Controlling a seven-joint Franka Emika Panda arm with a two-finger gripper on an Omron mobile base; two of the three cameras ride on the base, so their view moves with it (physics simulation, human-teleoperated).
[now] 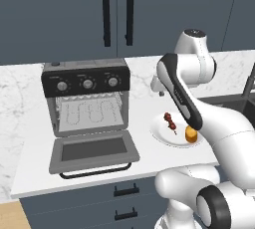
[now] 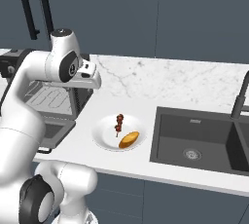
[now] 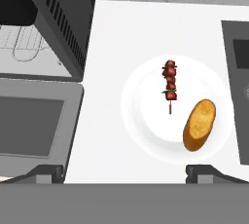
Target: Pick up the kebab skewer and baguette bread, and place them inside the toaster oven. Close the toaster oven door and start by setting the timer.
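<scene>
On the white plate point(image 3: 146, 135), the kebab skewer point(image 3: 169, 83) and the baguette bread point(image 3: 199, 124) lie side by side, apparently just apart. Above them hangs the gripper point(image 3: 124, 170), fingers spread wide and holding nothing. Beside the plate, the toaster oven point(image 1: 85, 96) stands with its door point(image 1: 92, 151) dropped flat, wire rack point(image 1: 89, 111) showing.

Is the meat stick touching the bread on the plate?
Apart. In the hand view, bare white plate shows between the kebab skewer and the baguette bread, so there is a clear gap between them.
</scene>
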